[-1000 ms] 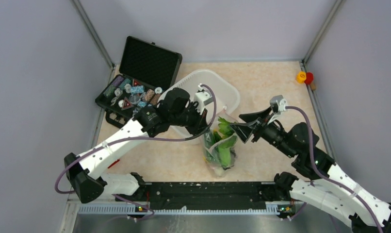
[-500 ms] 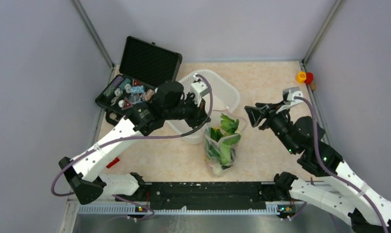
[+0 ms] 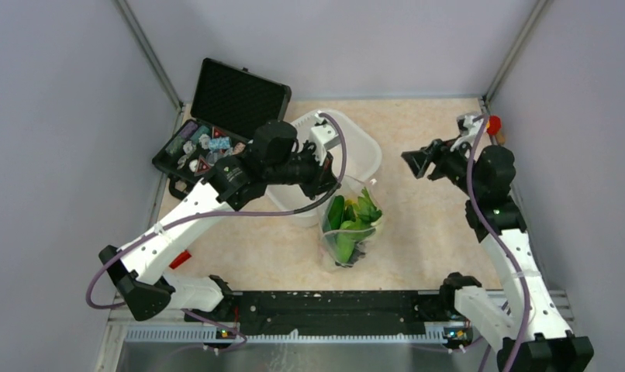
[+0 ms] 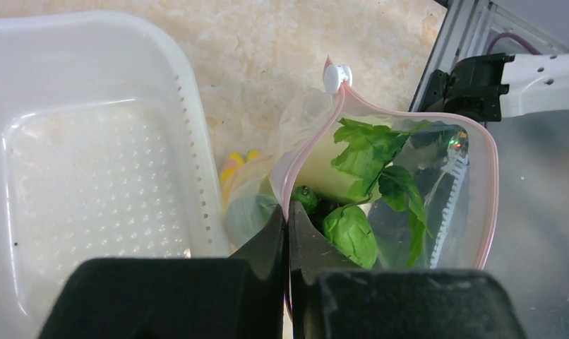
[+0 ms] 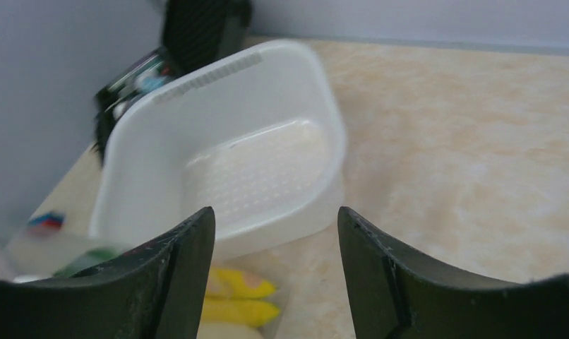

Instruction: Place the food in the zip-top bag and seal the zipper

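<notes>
The clear zip-top bag (image 3: 348, 231) stands mid-table, its mouth open, with bok choy leaves (image 4: 366, 145), a green cucumber (image 3: 336, 213) and other green pieces inside. A yellow pepper (image 4: 238, 161) shows through its wall. My left gripper (image 3: 325, 184) is shut on the pinkish-red zipper strip (image 4: 285, 180) at the bag's near rim. The white slider tab (image 4: 336, 76) sits at the strip's far end. My right gripper (image 3: 416, 161) is open and empty, raised well to the right of the bag. In the right wrist view it (image 5: 276, 212) faces the tub, with the yellow pepper (image 5: 239, 296) low between its fingers.
The translucent white tub (image 3: 348, 147) lies just behind the bag, under my left arm. An open black case (image 3: 216, 132) of small trinkets stands at the back left. A yellow-and-red object (image 3: 486, 122) sits at the back right corner.
My right gripper has drawn back from the bag's mouth, toward the rear and to the right. My left gripper stays shut on the rim, and the bag has shifted slightly left.
</notes>
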### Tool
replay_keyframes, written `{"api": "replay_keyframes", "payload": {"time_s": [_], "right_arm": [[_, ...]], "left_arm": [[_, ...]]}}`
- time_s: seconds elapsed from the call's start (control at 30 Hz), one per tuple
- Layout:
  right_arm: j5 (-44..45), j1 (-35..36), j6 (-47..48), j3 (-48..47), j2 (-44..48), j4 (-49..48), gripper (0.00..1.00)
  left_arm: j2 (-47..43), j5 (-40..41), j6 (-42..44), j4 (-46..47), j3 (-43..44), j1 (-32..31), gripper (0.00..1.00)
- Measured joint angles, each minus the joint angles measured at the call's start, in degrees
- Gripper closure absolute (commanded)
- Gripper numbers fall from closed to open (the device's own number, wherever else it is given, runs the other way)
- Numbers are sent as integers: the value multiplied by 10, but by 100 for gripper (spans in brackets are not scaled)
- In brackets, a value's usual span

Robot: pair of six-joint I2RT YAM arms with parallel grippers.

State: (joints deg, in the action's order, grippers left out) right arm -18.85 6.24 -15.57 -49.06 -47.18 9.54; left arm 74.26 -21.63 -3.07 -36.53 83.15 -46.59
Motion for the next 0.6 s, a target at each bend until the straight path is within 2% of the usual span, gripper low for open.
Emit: {"api": "replay_keyframes", "payload": {"time_s": [0.1, 0.17, 0.4, 0.6], "right_arm": [[-189, -9, 6, 44, -20, -74, 25], [-272, -9, 22, 71, -27, -108, 24], [-399, -9, 95, 154, -34, -245, 18], [-525, -10, 131, 164, -88, -337, 17]], "left_arm": [[0, -5, 16, 0, 0, 1, 100], [0, -14, 28, -1, 0, 3, 100], [13, -51, 68, -33, 25, 7, 100], [37, -91, 96, -60, 56, 7, 100]]}}
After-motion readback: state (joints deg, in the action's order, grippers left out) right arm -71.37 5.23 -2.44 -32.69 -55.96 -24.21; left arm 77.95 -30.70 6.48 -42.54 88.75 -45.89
